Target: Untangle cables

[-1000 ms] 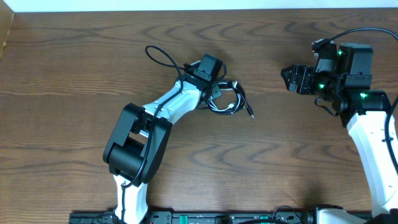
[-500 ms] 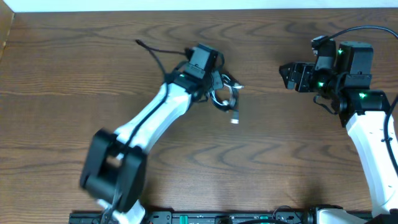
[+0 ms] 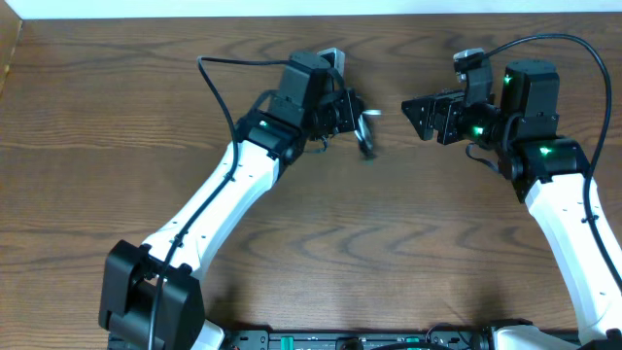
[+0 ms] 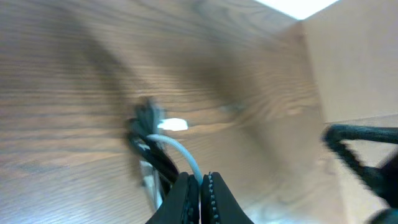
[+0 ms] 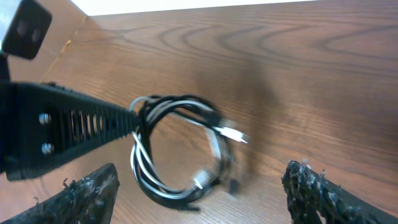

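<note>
The left gripper (image 3: 354, 116) is clenched on the cables (image 3: 367, 137), pinching a strand right at its fingertips (image 4: 199, 186). The black and white cords hang from it in one loose coil (image 5: 180, 149), still wound together, with a small plug end sticking out to one side. The bundle sits over the far middle of the table (image 3: 389, 243), between the two grippers. The right gripper (image 3: 416, 117) faces the coil from close by, fingers spread wide and grasping nothing.
</note>
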Motion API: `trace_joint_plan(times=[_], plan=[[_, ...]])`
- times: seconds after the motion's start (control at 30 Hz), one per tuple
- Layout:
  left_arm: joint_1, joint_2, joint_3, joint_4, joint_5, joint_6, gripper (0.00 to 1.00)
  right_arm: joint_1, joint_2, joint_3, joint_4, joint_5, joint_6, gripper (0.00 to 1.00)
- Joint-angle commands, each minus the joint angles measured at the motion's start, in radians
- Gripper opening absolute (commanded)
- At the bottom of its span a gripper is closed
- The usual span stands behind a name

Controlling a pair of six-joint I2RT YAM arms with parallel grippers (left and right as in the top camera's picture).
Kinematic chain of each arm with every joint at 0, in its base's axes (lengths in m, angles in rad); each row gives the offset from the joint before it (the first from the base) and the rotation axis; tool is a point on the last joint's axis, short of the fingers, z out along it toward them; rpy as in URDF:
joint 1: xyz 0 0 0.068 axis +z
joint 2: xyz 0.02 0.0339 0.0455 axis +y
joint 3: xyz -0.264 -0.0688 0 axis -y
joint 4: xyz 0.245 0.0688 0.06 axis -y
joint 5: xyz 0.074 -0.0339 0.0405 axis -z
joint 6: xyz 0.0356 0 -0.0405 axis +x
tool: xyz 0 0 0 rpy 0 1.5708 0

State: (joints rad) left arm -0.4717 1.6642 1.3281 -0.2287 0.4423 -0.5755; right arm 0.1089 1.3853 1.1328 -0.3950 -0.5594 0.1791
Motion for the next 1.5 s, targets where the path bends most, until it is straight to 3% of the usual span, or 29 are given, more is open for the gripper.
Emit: trace_joint_plan(times=[0.0,0.2,0.37,0.77,0.93,1.13,1.47], plan=[[0.052,-0.018,0.000,0.043,0.195,-0.006,0.08,0.005,0.023,0.017,0.003,-0.063,0.008,0.81],[0.121,-0.018,0.000,0.105,0.399,-0.005,0.07,0.004,0.098,0.017,0.039,-0.175,0.010,0.81],[0.138,-0.018,0.000,0.142,0.510,-0.005,0.07,0.024,0.189,0.017,0.140,-0.234,0.101,0.79],[0.138,-0.018,0.000,0.252,0.542,-0.105,0.07,0.097,0.357,0.017,0.306,-0.268,0.243,0.77],[0.140,-0.018,0.000,0.312,0.562,-0.146,0.07,0.122,0.409,0.017,0.286,-0.224,0.264,0.66],[0.147,-0.018,0.000,0.493,0.626,-0.248,0.07,0.130,0.494,0.017,0.272,-0.154,0.324,0.66],[0.168,-0.018,0.000,0.610,0.660,-0.318,0.07,0.134,0.535,0.017,0.227,-0.061,0.322,0.61]])
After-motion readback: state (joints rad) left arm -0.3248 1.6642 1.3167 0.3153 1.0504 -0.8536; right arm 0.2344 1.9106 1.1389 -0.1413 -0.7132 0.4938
